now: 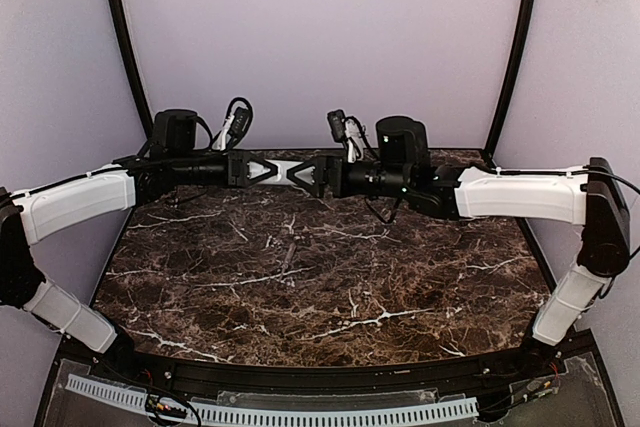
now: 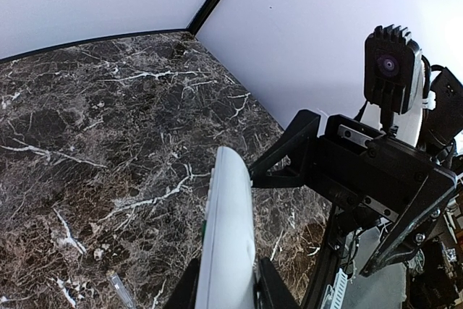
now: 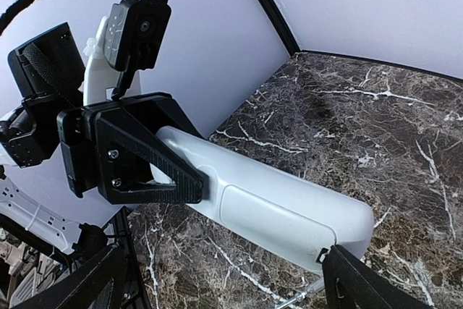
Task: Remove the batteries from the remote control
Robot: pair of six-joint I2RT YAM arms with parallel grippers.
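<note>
While the left gripper (image 1: 266,169) clamped one end of the remote (image 3: 289,211) and held it above the table (image 1: 300,287), the right gripper (image 1: 300,174) stood wide. The remote's free end pointed into the gap, close by one fingertip; whether they touched could not be told. The step, by my judgement, was sliding off the back cover (image 3: 271,223), whose seam faced the right wrist camera. A fingertip should press near that seam and push gently along the body while the left grip resisted. No battery showed; presumably they sat under that cover.
</note>
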